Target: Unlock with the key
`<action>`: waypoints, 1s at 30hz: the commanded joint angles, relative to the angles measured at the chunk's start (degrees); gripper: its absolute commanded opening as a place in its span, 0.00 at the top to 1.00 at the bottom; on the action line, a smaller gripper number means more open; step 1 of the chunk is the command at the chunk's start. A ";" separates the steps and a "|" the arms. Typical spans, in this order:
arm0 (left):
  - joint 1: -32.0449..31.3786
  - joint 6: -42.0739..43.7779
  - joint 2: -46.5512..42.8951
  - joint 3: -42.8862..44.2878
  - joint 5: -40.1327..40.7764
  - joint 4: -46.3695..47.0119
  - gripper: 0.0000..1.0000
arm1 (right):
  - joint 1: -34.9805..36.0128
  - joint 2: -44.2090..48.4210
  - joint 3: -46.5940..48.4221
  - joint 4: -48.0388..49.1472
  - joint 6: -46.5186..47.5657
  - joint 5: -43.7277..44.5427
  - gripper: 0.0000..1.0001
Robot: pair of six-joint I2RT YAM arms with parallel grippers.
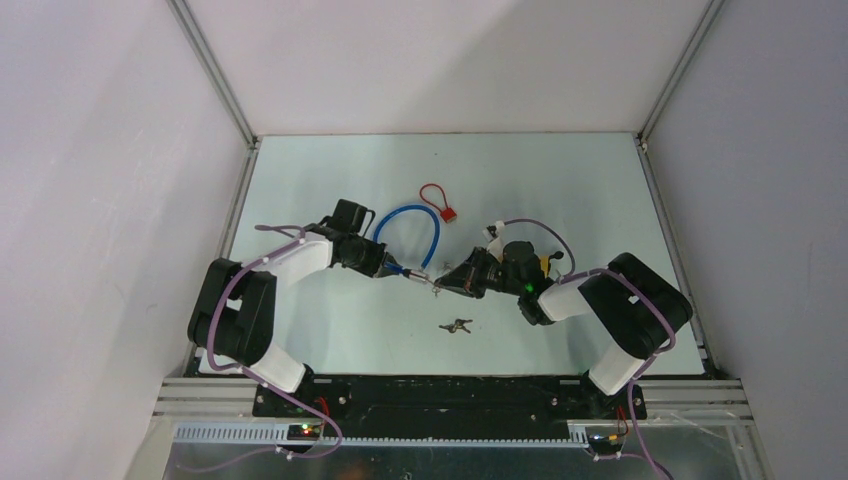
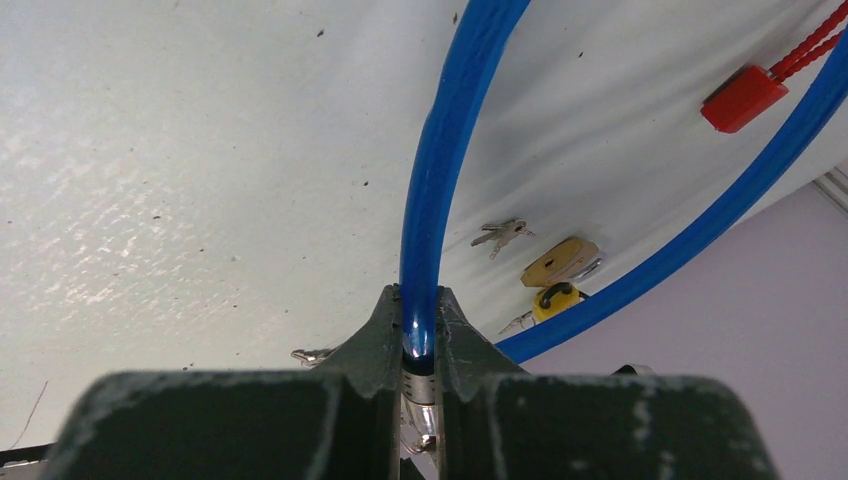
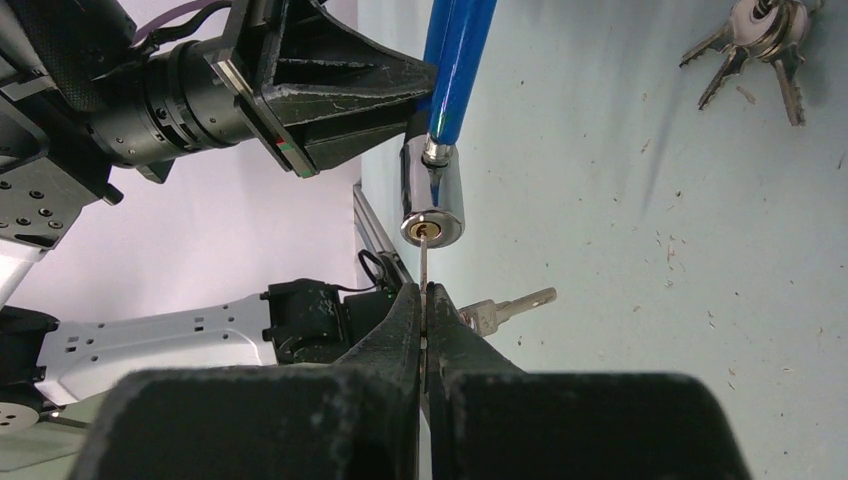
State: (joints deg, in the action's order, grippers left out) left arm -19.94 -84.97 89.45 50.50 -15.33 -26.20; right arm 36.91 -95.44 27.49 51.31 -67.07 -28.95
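Observation:
A blue cable lock (image 1: 412, 222) loops over the table's middle. My left gripper (image 1: 392, 268) is shut on the cable (image 2: 420, 300) just above its chrome lock cylinder (image 3: 432, 200). My right gripper (image 1: 450, 283) is shut on a thin key (image 3: 424, 265) held edge-on, its tip at or in the keyhole on the cylinder's face. A second key (image 3: 505, 306) hangs beside my right fingers (image 3: 460, 335). The two grippers face each other, almost touching.
A loose bunch of keys (image 1: 455, 325) lies on the table in front of the grippers; another bunch, behind them, shows in the right wrist view (image 3: 765, 40). A red seal tag (image 1: 440, 205) lies behind the cable. A brass and a yellow padlock (image 2: 560, 275) show near the right arm.

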 commanded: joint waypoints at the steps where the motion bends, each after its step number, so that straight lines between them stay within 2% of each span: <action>1: -0.03 -1.43 -2.74 -0.09 -1.56 2.72 1.00 | 0.47 2.02 1.61 0.36 1.22 -0.36 1.00; 23: -0.01 -1.66 -3.33 -0.95 -2.03 3.41 1.00 | 0.07 1.52 0.55 2.71 0.73 1.49 1.00; 30: -0.01 -1.93 -3.51 -0.87 -1.98 3.45 1.00 | 0.23 1.74 0.55 0.45 1.59 1.32 1.00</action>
State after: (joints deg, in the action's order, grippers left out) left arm -19.97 -85.56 88.60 49.50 -15.46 -24.75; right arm 37.04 -94.28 27.49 51.20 -66.96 -28.25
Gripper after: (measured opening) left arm 0.120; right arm 0.010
